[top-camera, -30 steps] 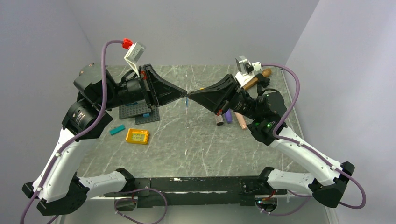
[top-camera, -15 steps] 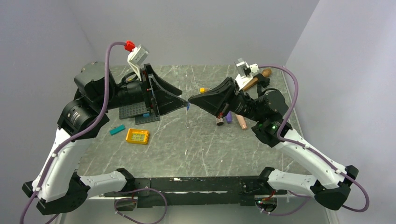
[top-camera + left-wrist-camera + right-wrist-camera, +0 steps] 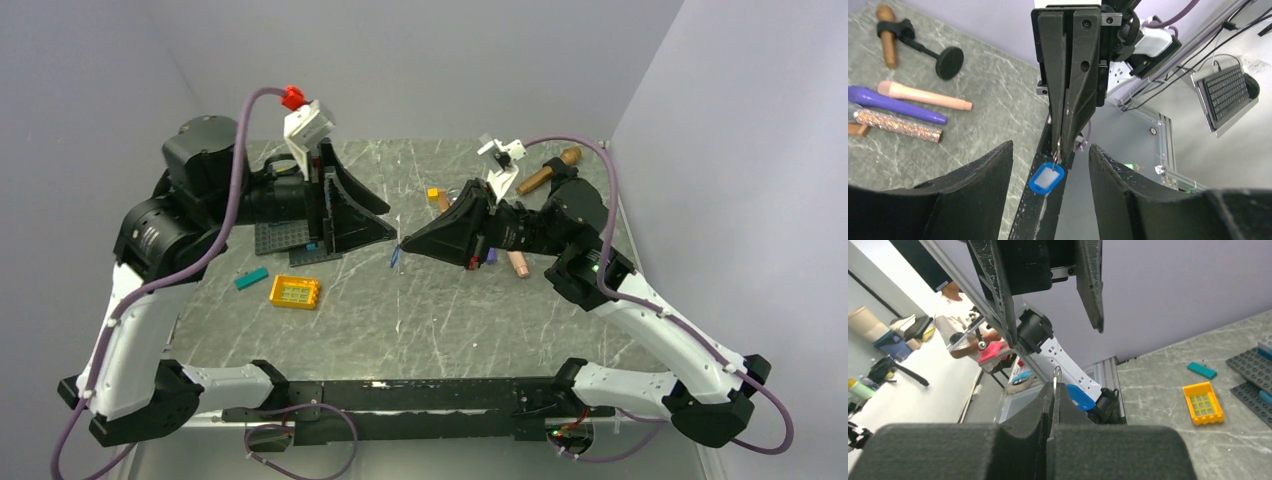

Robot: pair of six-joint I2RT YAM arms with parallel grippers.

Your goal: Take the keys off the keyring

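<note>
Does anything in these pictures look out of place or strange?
One thing: the keyring is not on the table; it dangles tilted in the air from the shut jaws of the right gripper. The left gripper stands open, not touching it.

Left fingers (image 3: 975,197) released keyring (image 3: 1046,178); right fingers (image 3: 1023,432) lowered.

R gripper (image 3: 1061,140) pinches keyring (image 3: 1046,178), L fingers (image 3: 975,187) apart.

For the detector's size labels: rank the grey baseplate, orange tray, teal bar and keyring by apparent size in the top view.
1. grey baseplate, even partly hidden.
2. orange tray.
3. teal bar.
4. keyring, seen as a thin sliver; it hangs nearer the camera, so its true size is unsure.
</note>
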